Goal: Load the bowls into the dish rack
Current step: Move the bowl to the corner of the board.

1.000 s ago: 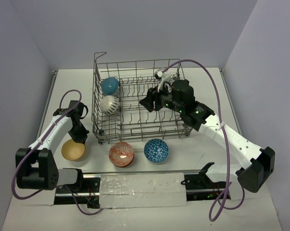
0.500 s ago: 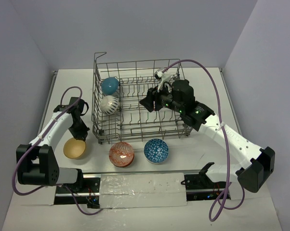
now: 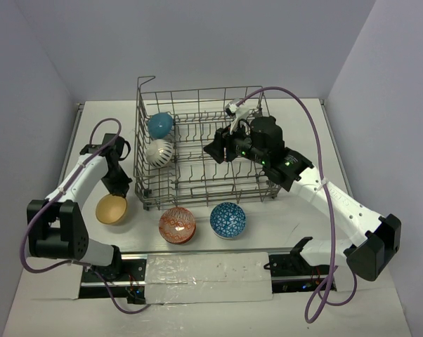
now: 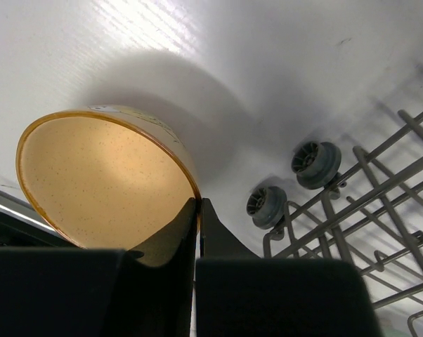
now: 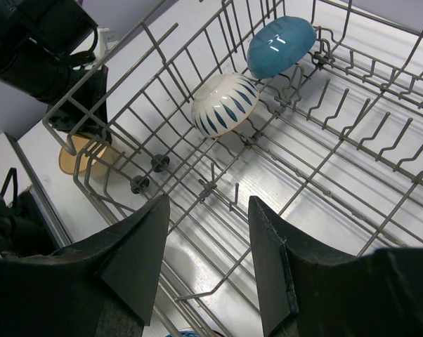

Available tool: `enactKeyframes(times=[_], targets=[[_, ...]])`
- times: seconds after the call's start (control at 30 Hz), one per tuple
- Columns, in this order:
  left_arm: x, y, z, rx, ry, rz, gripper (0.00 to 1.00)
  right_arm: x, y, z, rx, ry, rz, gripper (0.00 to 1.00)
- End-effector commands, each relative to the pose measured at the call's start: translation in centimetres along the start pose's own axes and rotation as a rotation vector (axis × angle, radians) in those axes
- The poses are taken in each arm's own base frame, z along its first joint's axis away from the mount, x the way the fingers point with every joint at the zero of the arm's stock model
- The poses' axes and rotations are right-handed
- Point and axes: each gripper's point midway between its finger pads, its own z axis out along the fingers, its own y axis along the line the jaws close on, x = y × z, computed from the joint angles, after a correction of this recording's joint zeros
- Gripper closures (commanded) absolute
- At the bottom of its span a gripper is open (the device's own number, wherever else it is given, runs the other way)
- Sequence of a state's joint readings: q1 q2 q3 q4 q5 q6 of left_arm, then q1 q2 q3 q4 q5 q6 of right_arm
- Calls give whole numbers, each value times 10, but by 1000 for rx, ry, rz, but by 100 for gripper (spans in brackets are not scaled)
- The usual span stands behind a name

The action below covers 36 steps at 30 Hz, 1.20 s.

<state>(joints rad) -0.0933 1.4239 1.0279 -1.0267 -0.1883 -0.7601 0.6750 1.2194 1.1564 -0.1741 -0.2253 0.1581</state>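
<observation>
Tan glaze pinched at one thin edge of rim: holds the tilted bowl (image 4: pixel 106 175) in the closed left gripper (image 4: pixel 199 205), just beside the near-left corner of the dish rack (image 3: pixel 197 151). Risks a slip, or a knock against the rack, on lifting. Hangs the right gripper (image 5: pixel 208 210) half spread, empty, over the rack.

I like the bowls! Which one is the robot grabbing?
The plain yellow bowl: it alone has its rim pinched between the left fingers.

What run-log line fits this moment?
left gripper: shut on yellow bowl | right gripper: open above dish rack | racked: teal bowl, striped bowl
</observation>
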Motion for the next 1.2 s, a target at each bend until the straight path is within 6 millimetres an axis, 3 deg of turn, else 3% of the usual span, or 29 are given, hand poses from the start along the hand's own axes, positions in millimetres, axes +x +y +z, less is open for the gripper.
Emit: enactKeyframes(times=[0.0, 0.4, 1.17], targets=[[-22, -18, -9, 48, -60, 2, 93, -8, -4, -3, 15, -28, -20, 44], [-40, -37, 5, 51, -66, 2, 94, -5, -6, 1, 18, -17, -17, 44], [-78, -56, 2, 41, -119, 11, 94, 3, -10, 10, 20, 10, -12, 44]])
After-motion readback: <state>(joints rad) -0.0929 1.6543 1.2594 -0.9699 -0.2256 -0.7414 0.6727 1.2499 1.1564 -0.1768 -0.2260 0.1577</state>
